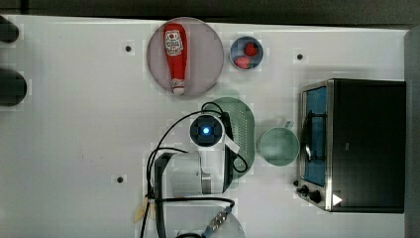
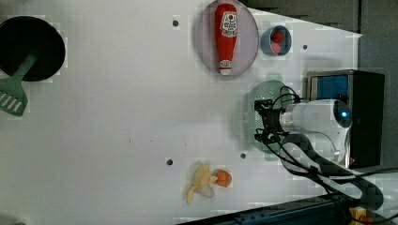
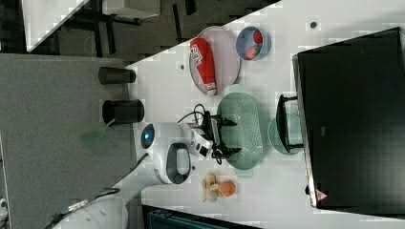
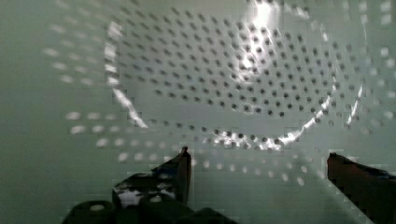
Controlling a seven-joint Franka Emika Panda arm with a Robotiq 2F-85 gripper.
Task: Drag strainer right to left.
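Note:
The strainer is a pale mint-green oval with a perforated bottom, lying in the middle of the white table, to the top view's left of the round green cup. My gripper stands open over the strainer, both fingers reaching past its rim on the right view's left side. In the wrist view the dotted bottom of the strainer lies close ahead, with the gripper open and nothing between its black fingers. In the left view the gripper sits above the strainer.
A toaster oven stands just beyond the cup. A plate with a ketchup bottle and a blue bowl of red fruit lie nearby. A banana and an orange, a black pan and a green spatula lie further off.

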